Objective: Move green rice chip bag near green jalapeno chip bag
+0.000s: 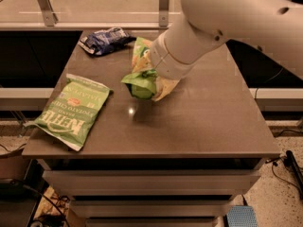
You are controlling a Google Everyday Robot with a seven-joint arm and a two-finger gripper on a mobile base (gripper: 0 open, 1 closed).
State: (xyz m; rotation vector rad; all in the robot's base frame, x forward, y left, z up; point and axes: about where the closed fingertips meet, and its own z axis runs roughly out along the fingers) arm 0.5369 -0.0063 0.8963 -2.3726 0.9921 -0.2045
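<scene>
One rice bag (141, 82) is held over the table (203, 122).
Three bags are counted: the rice bag is clamped, crumpled, in the single end effector (156, 79) above mid-table; one Kettle bag (71, 110) lies flat at the left, apart; one blue bag (104, 39) lies behind.

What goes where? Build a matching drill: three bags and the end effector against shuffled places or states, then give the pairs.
1 green rice chip bag
2 green jalapeno chip bag
3 dark blue bag
4 end effector

A flat, front left of the table
B table's far left
C crumpled, lifted over mid-table
D clamped on the lifted bag

Pairs: 1-C, 2-A, 3-B, 4-D
</scene>
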